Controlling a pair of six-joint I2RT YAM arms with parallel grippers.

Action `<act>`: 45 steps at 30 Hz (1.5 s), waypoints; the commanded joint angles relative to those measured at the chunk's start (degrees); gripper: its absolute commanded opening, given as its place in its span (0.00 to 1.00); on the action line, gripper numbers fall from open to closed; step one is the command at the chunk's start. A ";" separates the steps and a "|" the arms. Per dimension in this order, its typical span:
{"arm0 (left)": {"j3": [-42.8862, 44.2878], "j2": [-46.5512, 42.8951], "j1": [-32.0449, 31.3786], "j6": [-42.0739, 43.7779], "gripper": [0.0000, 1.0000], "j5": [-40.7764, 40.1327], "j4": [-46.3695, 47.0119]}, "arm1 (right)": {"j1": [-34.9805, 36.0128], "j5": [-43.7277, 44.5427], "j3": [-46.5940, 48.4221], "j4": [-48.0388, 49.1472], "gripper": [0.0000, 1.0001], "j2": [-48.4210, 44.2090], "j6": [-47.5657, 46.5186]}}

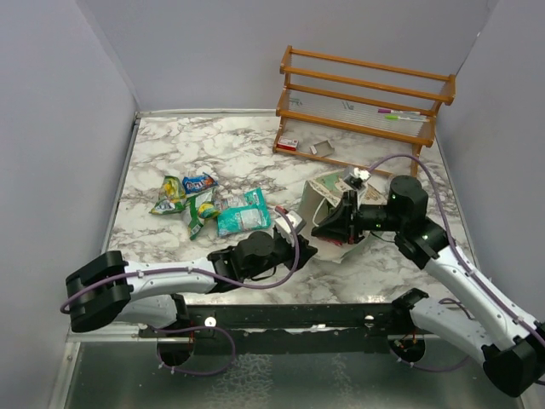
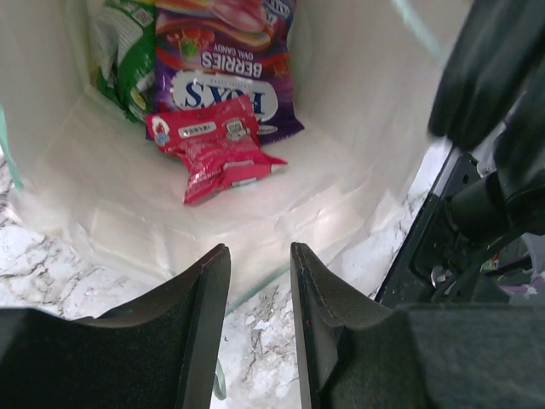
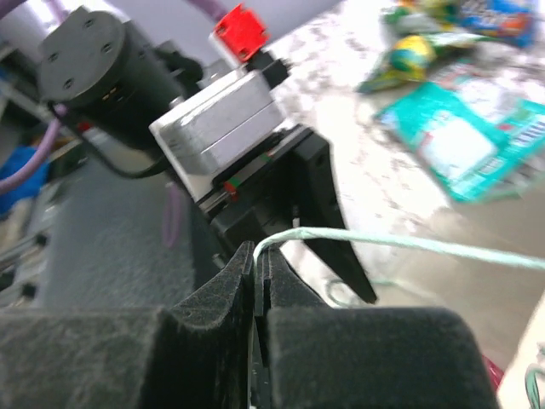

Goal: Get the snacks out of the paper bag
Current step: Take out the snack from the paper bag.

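**Bag on its side, three packets inside**

The cream-lined paper bag [image 1: 326, 194] lies just right of the marbled worktop's [image 1: 213, 145] middle. It holds a purple "BERRIES" packet [image 2: 226, 68], a crinkly red packet [image 2: 217, 153] and a green packet [image 2: 119, 60]. The left fingers [image 2: 204, 315], parted and empty, point into its mouth. The right fingers [image 3: 226, 294] pinch its string handle [image 3: 409, 245].

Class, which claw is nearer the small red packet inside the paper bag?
Left. The left claw sits at the mouth of the paper bag, aimed at the red packet; the right claw pinches the bag from outside.

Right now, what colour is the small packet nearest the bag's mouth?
The packet is red with white labels; best in left wrist view.
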 commanded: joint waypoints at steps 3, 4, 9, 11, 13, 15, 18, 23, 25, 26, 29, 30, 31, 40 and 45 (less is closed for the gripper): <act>2.70 5.76 0.13 1.77 0.35 3.23 6.04 | 0.34 23.49 0.89 -13.53 0.03 -7.21 -1.16; 3.12 6.56 0.13 1.89 0.35 3.32 6.33 | 0.34 22.69 0.47 -13.64 0.03 -7.45 -0.30; 4.55 8.55 0.12 2.40 0.33 3.63 7.10 | 0.34 10.61 -3.66 -9.58 0.03 -4.71 3.51; 4.50 8.51 0.13 2.21 0.33 3.62 6.78 | 0.34 9.07 -4.01 -8.54 0.03 -3.23 4.77; 3.95 8.35 0.13 1.85 0.33 3.51 6.47 | 0.34 8.05 -3.28 -8.36 0.03 -2.12 4.52; 3.48 7.90 0.13 1.53 0.33 3.21 5.68 | 0.29 10.40 -0.81 -10.21 0.03 -1.72 3.24; 2.93 6.33 0.12 0.95 0.33 2.75 4.42 | 0.34 20.13 5.71 -16.24 0.03 -1.27 -0.33; 2.94 3.08 0.13 0.72 0.34 1.66 2.02 | 0.34 34.40 17.29 -23.35 0.03 -0.26 -7.12; 3.29 1.93 0.13 0.93 0.35 1.57 1.16 | 0.34 35.18 20.86 -24.42 0.04 0.36 -10.41; 3.46 1.37 0.13 0.89 0.36 1.50 0.76 | 0.34 34.01 21.70 -24.64 0.04 0.81 -11.79; 3.95 -0.17 0.13 0.78 0.37 1.27 -0.35 | 0.34 23.87 23.74 -24.09 0.04 2.18 -16.60; 4.01 -0.65 0.13 0.75 0.37 1.08 -0.65 | 0.34 19.13 23.72 -23.58 0.04 2.68 -17.96; 4.04 -1.11 0.13 0.88 0.38 0.82 -0.97 | 0.34 15.19 23.84 -23.20 0.04 3.24 -18.95; 4.67 2.66 0.13 5.73 0.44 0.79 -0.59 | 0.34 3.56 21.86 -17.61 0.04 6.55 -18.58; 10.66 10.11 0.13 8.40 0.34 -3.02 -3.71 | 0.34 1.47 21.53 -17.44 0.04 6.39 -18.55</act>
